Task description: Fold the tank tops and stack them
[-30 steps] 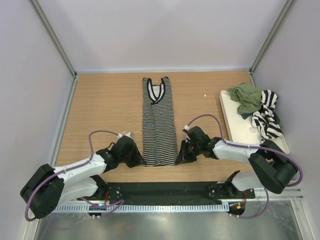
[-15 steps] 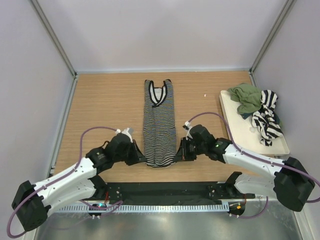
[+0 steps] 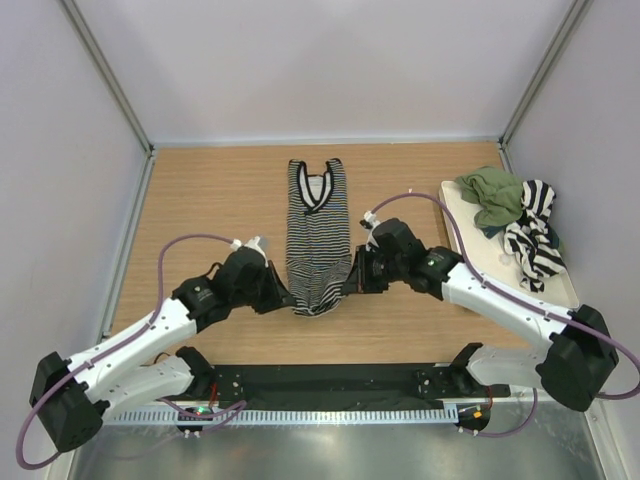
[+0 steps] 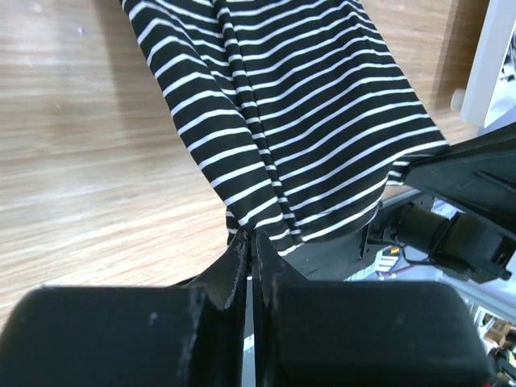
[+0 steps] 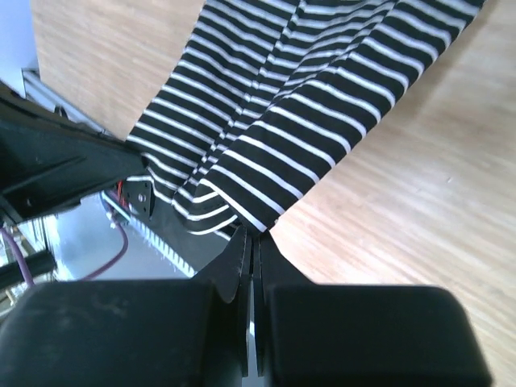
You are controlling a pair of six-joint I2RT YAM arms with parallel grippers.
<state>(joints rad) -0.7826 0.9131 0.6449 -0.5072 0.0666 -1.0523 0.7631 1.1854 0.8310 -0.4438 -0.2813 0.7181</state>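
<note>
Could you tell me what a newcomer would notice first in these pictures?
The pinstriped tank top lies lengthwise down the middle of the table, its near hem held up, one corner pinched by the left fingers, the other by the right fingers. On the cream tray at right, an olive top and broad-striped top lie crumpled.

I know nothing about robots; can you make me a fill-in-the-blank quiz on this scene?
The left gripper and right gripper are both ____ on the pinstriped tank top.
The olive green top and broad-striped top lie crumpled on the cream ____.
Its neckline points ____ from both grippers.
Missing: shut; tray; away.
</note>
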